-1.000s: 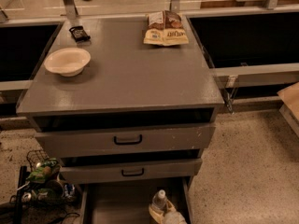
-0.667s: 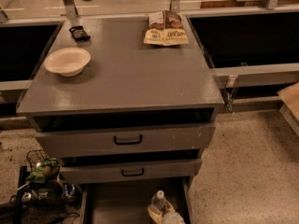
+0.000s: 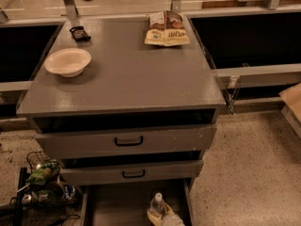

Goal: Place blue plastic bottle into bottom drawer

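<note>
The blue plastic bottle (image 3: 157, 205) stands upright at the bottom edge of the view, over the floor of the pulled-out bottom drawer (image 3: 117, 206). It is clear, with a white cap on top. My gripper (image 3: 164, 217) shows as pale fingers wrapped around the bottle's lower body, shut on it. The frame edge cuts off the rest of the gripper and the bottle's base. The bottle is toward the drawer's right side.
Two upper drawers (image 3: 127, 141) with black handles sit slightly open above. On the cabinet top are a white bowl (image 3: 68, 61), a snack bag (image 3: 166, 29) and a small dark packet (image 3: 79, 33). A wire basket of clutter (image 3: 44, 182) stands on the floor to the left.
The bottle and my gripper have edged very slightly to the left over the drawer. Nothing else has moved.
</note>
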### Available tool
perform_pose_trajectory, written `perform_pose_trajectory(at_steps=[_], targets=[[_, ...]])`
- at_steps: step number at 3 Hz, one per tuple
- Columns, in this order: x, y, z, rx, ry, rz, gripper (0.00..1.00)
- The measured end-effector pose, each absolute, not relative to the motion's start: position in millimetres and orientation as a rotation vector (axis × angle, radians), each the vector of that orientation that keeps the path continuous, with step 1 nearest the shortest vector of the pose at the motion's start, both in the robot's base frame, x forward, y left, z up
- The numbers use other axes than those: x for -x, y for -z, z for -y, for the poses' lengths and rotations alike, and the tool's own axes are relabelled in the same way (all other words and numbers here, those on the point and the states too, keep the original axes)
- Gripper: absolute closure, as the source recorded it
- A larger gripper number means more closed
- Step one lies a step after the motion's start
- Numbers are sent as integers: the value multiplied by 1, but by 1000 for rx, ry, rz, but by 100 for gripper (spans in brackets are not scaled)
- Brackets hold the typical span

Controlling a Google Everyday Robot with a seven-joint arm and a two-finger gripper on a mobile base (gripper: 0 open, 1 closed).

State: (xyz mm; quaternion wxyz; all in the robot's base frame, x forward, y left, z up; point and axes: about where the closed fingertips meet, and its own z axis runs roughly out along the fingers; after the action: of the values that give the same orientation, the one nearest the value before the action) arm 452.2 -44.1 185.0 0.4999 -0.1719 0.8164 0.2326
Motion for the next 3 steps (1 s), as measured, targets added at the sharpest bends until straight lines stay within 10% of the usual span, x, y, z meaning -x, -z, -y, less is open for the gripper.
perform_pose_trajectory(at_steps=[2, 3], targets=[[-444, -174, 42, 390, -601, -1987, 100], [-444, -174, 42, 390, -601, -1987, 84]])
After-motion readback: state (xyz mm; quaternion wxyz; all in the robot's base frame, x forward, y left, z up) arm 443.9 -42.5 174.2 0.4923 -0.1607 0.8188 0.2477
